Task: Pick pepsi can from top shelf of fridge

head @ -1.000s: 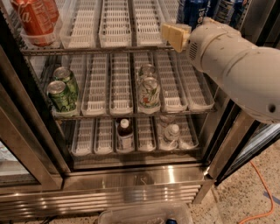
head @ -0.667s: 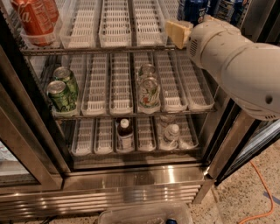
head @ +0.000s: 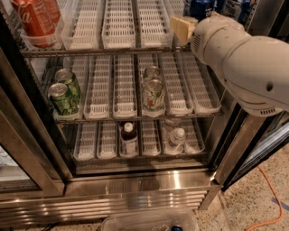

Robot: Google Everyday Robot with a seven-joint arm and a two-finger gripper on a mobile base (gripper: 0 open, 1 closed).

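The fridge [head: 135, 198] stands open in front of me. Dark blue pepsi cans [head: 201, 6] stand at the back right of the top shelf [head: 104, 52], partly cut off by the top edge and partly hidden behind my arm. My gripper [head: 183, 27] shows as a tan tip at the end of the thick white arm. It hovers over the right lanes of the top shelf, just in front of and left of the pepsi cans, and pushes against them.
Red cola cans [head: 34, 18] stand top left. Green-and-white cans [head: 63, 94] and clear-labelled cans [head: 153, 92] sit on the middle rack, bottles [head: 128, 137] on the lowest. The dark door frame [head: 239, 153] is at right; an orange cable [head: 271, 198] lies on the floor, and a clear bin [head: 149, 221] sits below.
My gripper has moved a little inward along the top shelf toward the pepsi cans. The pepsi cans have moved further back too.
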